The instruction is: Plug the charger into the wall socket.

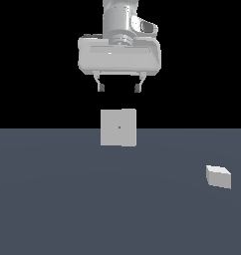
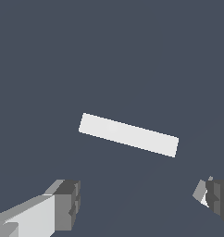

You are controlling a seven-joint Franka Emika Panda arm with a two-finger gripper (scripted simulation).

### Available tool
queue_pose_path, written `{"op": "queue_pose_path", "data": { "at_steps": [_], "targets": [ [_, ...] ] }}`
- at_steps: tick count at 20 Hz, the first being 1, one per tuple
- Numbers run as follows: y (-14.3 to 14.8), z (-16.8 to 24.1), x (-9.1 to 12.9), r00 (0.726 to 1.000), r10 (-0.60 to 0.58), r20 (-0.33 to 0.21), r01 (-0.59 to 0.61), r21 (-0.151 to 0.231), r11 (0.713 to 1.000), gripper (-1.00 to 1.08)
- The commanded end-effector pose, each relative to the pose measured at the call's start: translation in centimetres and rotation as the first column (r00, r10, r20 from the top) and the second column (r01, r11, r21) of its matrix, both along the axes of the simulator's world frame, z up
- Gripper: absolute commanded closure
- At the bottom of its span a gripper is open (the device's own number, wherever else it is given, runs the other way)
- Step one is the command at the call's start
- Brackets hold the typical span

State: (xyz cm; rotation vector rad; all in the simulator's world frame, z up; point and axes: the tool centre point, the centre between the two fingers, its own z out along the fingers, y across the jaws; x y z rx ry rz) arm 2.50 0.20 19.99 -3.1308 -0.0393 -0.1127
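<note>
At the exterior view's centre, left to right, we see the pincer [image 1: 118, 88] hanging high above the dark grey tabletop [image 1: 53, 199], its two short fingers spread wide and holding nothing. We judge it sits up there because no grasp has begun, so the reach for the plug is not yet made.

Directly beneath it stands the wall socket [image 1: 118, 127], a flat, upright, pale grey-white square plate with a tiny orange dot at its centre. Its face is turned toward the exterior camera, which we take as the side that must receive the plug. In the wrist view the same plate shows only as a thin, slightly skewed pale bar [image 2: 128, 134], seen edge-on from above, with the dark finger pads [image 2: 67, 203] framing it.

Far to the exterior view's right, nearer the camera and well apart from the plate, lies the charger [image 1: 218, 177], a small, plain white boxy block resting on the tabletop, turned a little askew. All surfaces are smooth, matte and untextured, with hard, straight edges.
</note>
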Motion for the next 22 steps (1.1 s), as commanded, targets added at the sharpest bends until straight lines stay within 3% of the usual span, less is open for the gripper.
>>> {"op": "queue_pose_path", "data": {
  "at_steps": [1,11,22],
  "targets": [
    [0.0,0.0,0.0,1.000,0.000,0.000,0.000,0.000,1.000,-0.92],
    [-1.6,-1.1,-0.6,0.999,-0.043,0.023,0.043,-0.005,0.999,-0.92],
    [-6.9,-4.8,-2.9,0.978,-0.184,0.102,0.187,-0.017,0.982,-0.92]
  ]
}}
